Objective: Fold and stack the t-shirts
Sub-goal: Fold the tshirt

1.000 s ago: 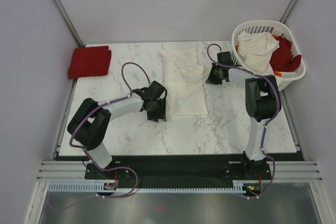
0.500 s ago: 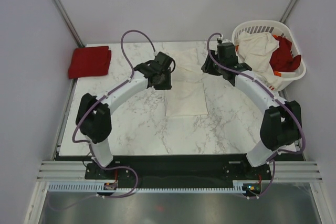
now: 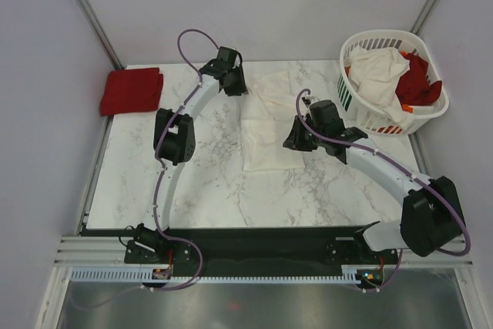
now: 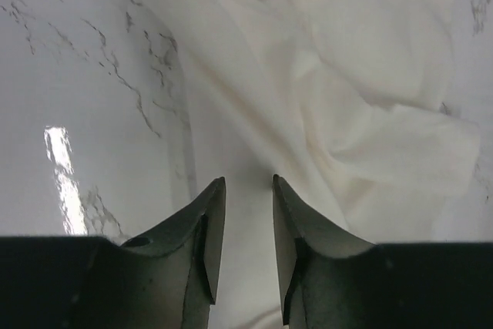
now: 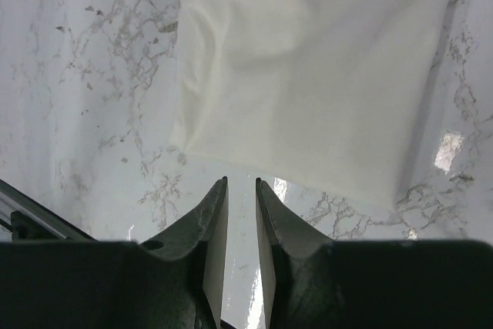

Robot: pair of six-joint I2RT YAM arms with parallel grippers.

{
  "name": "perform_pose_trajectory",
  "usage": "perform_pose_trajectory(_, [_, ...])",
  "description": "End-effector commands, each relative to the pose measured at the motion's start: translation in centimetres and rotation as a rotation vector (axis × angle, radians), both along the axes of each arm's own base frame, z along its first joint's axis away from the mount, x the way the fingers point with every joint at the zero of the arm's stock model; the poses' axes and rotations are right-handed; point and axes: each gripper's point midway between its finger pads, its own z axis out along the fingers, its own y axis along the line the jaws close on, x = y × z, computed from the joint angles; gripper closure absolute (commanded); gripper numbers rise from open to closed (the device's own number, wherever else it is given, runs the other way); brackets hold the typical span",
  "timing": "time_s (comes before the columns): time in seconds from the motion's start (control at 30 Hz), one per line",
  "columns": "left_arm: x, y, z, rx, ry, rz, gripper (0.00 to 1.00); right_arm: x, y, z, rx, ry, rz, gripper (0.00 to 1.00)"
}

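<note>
Left claw (image 4: 248,186) hangs at the far left edge of the cream-white cloth t-shirt (image 3: 269,125). Its jaws stand a little apart, with cloth showing in the gap; I cannot tell whether they nip it. The left arm is stretched almost full length across the white marble table (image 3: 200,182), its elbow over the middle and its wrist bent down at the far side.

The right claw (image 5: 240,184) has released: its jaws are narrowly parted over bare marble, with nothing between them. They point at the straight folded edge of the same shirt, which lies just ahead of the tips. The right arm sweeps in a low curve from its base, elbow out towards the right edge, forearm running leftward.

The cream shirt lies mid-table, its near part a flat rectangle and its far part rumpled. A folded plain red t-shirt (image 3: 131,90) sits at the far left corner, well apart. Open marble lies between the two shirts and along the near side. The white slatted plastic laundry basket (image 3: 362,40) stands at the far right corner, near the right claw, holding more cream (image 3: 377,71) and red cloth (image 3: 420,82).
</note>
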Motion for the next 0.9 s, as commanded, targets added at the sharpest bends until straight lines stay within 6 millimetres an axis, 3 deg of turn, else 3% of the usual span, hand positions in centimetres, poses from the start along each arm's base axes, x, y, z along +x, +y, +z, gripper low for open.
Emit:
perform_pose_trajectory(0.0, [2.0,-0.5,-1.9,-0.099,0.021,-0.041,0.60,-0.2,-0.4,3.2,0.032,-0.092,-0.001,0.72])
perform_pose_trajectory(0.17, [2.4,-0.4,-5.6,-0.110,0.068,-0.045,0.57,-0.6,-0.9,3.3,0.002,-0.100,0.013,0.71])
perform_pose_trajectory(0.3, [3.5,1.8,-5.4,-0.077,0.043,-0.011,0.51,-0.5,-0.9,3.2,-0.008,-0.098,0.017,0.71])
perform_pose_trajectory(0.37, [4.4,2.9,-3.9,-0.066,0.006,0.004,0.38,-0.3,-1.1,3.2,-0.024,-0.104,0.013,0.68])
perform_pose_trajectory(0.4, [5.0,3.9,-1.7,-0.076,-0.031,0.018,0.30,0.0,-1.2,3.6,-0.035,-0.120,0.012,0.65])
perform_pose_trajectory(0.47, [5.7,4.8,1.8,-0.076,-0.099,0.014,0.23,0.9,-1.9,4.6,-0.070,-0.158,-0.020,0.47])
perform_pose_trajectory(0.5, [5.8,5.1,5.8,-0.082,-0.167,0.011,0.18,1.3,-2.2,4.9,-0.085,-0.172,-0.034,0.37])
perform_pose_trajectory(0.53, [5.8,5.4,7.9,-0.063,-0.215,-0.007,0.17,1.5,-2.6,5.2,-0.102,-0.187,-0.046,0.23])
perform_pose_trajectory(0.57, [5.6,5.6,10.3,-0.059,-0.255,-0.016,0.16,1.9,-2.8,5.8,-0.113,-0.207,-0.061,0.20])
perform_pose_trajectory(0.6, [5.1,5.8,12.2,-0.056,-0.284,-0.023,0.16,2.1,-3.1,6.0,-0.126,-0.215,-0.075,0.17])
perform_pose_trajectory(0.63, [3.4,6.3,15.8,-0.061,-0.320,-0.023,0.16,2.3,-3.7,5.8,-0.154,-0.212,-0.100,0.14])
perform_pose_trajectory(0.7, [1.1,7.2,17.5,-0.054,-0.314,0.001,0.17,2.5,-4.7,5.1,-0.203,-0.197,-0.138,0.13])
perform_pose_trajectory(0.73, [-1.6,7.9,18.6,-0.061,-0.295,0.016,0.17,2.3,-5.1,4.4,-0.218,-0.178,-0.146,0.12])
perform_pose_trajectory(0.77, [-3.0,8.3,18.1,-0.062,-0.266,0.030,0.17,1.8,-5.4,3.1,-0.234,-0.149,-0.153,0.12])
perform_pose_trajectory(0.8, [-5.6,8.6,14.7,-0.058,-0.163,0.043,0.18,1.5,-5.6,2.3,-0.241,-0.132,-0.155,0.11])
perform_pose_trajectory(0.83, [-7.2,8.6,13.9,-0.067,-0.127,0.043,0.18,1.3,-5.6,1.1,-0.247,-0.104,-0.151,0.11])
perform_pose_trajectory(0.87, [-9.5,7.9,14.8,-0.109,-0.117,0.008,0.18,0.5,-5.6,-0.7,-0.253,-0.065,-0.144,0.11])
